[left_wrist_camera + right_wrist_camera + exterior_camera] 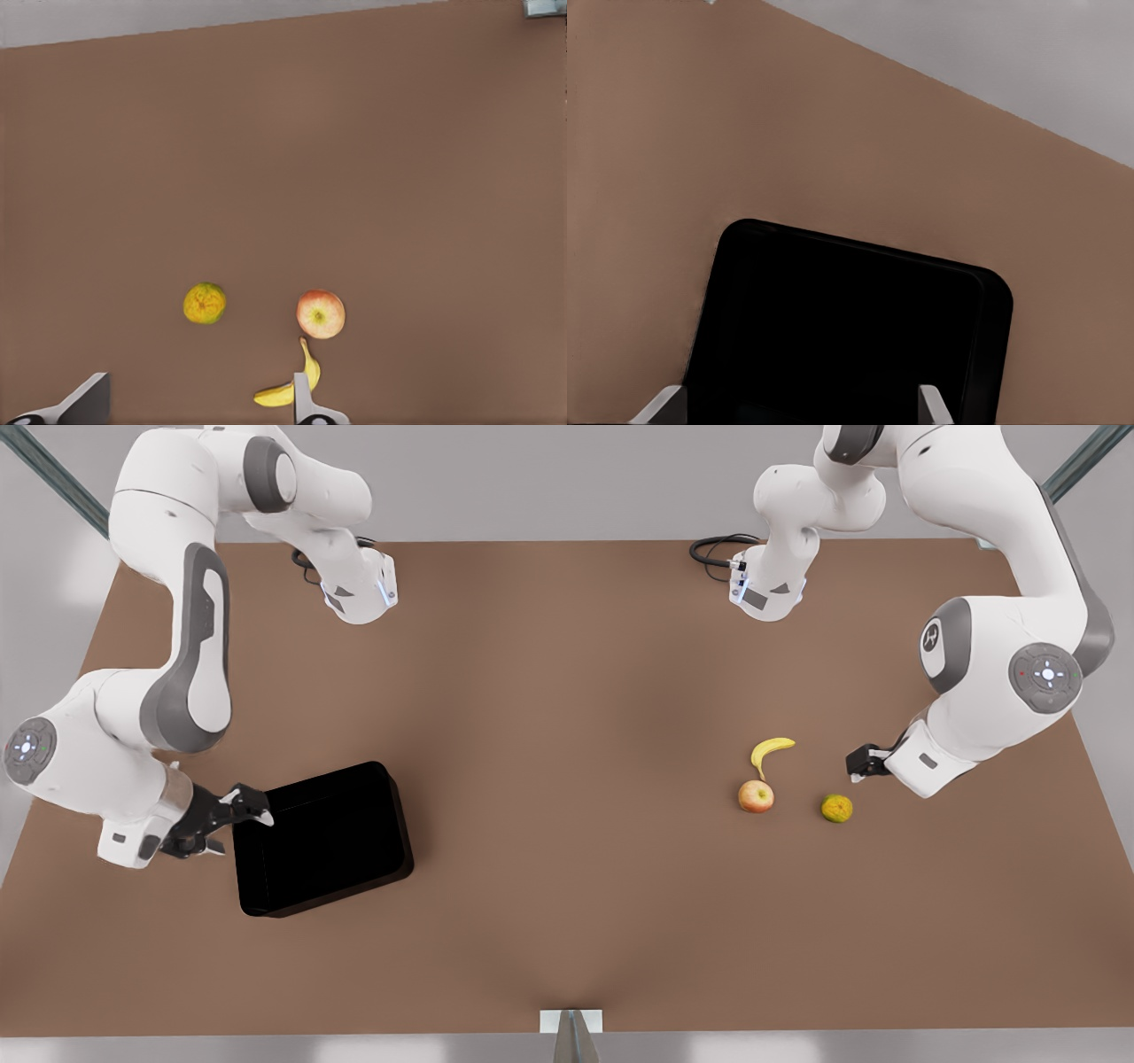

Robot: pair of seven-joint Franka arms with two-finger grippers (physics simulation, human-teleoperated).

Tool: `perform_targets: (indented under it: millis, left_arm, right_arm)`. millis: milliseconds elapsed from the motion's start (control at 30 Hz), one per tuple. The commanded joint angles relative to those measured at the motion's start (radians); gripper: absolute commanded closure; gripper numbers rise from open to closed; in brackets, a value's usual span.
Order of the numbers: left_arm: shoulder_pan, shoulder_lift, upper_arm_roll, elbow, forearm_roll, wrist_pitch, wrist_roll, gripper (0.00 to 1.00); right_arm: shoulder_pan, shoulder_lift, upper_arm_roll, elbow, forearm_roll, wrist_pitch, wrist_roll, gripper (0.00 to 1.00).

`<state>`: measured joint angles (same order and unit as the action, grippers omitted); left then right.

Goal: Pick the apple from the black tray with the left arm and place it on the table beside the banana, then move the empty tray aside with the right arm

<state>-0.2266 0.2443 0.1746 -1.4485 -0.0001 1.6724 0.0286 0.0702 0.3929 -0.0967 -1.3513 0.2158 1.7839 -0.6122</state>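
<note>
Brown matte tabletop [567, 779] carries everything here. The apple [756, 796] sits on the bare tabletop, out of the tray, just beside the banana [769, 754], whose stem end reaches down almost to the apple's top; from the front view it is hard to tell whether the two touch. From the left wrist view the apple [320, 313] lies very near the banana [289, 386], with the tabletop [283, 159] bare around them. A yellow-green bumpy fruit [836, 808] lies near the apple, on the side away from the tray, apart from it; the left wrist view shows the same fruit [205, 303].

Past the bumpy fruit from the apple, the left pincer [858, 763] hangs with nothing between its fingers; in the left wrist view its fingertips [89, 398] stand wide apart, open and empty.

Well apart from the apple, the black tray [323, 839] rests flat on the tabletop, empty. The right pincer [250, 804] is at the tray's rim, at the end farthest from the apple. In the right wrist view its fingers [932, 405] are spread to either side of one wall of the tray [850, 328], open and not clamped on it.
</note>
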Motion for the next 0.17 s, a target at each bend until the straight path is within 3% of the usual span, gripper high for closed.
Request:
perform_targets:
  millis: [0,133]
  left_arm:
    - [0.001,-0.002,0.000,0.002,0.000,0.006,0.002,0.00]
    - [0.001,-0.002,0.000,0.002,0.002,0.006,0.001,0.00]
  right_arm:
    - [-0.062,-0.026,0.098,0.014,-0.170,-0.133,0.239,0.00]
    - [-0.059,0.027,0.094,0.024,-0.193,0.003,0.361,0.00]
